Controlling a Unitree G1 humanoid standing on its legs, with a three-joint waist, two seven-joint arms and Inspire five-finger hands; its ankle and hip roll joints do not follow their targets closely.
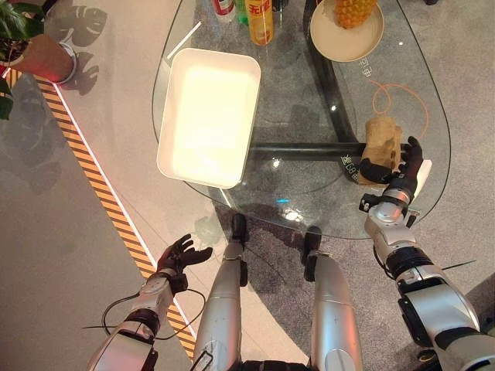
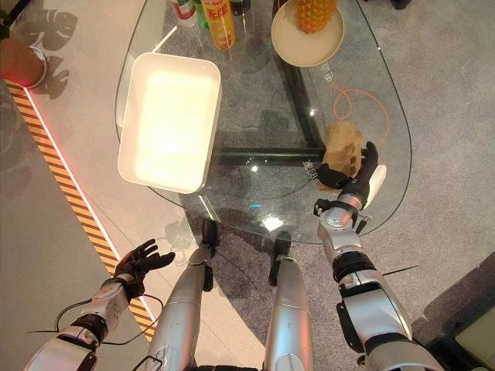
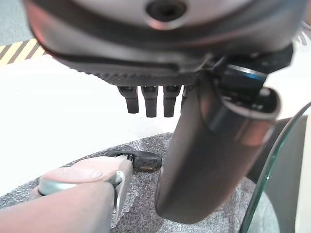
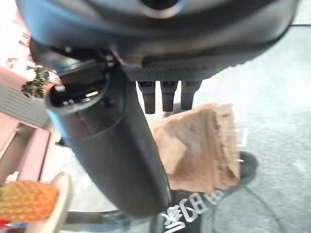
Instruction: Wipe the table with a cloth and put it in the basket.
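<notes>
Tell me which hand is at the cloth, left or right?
The right hand, up on the glass table with its fingers against the tan cloth. The left hand hangs open off the table's near edge, over the floor.

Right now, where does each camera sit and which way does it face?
Left eye: on the head, looking down at the glass table, white basket, both hands.
Right eye: beside it, same scene; right hand at the tan cloth.
Left wrist: along the left hand toward the floor.
Right wrist: along its fingers onto the cloth, also seen by both eyes.
</notes>
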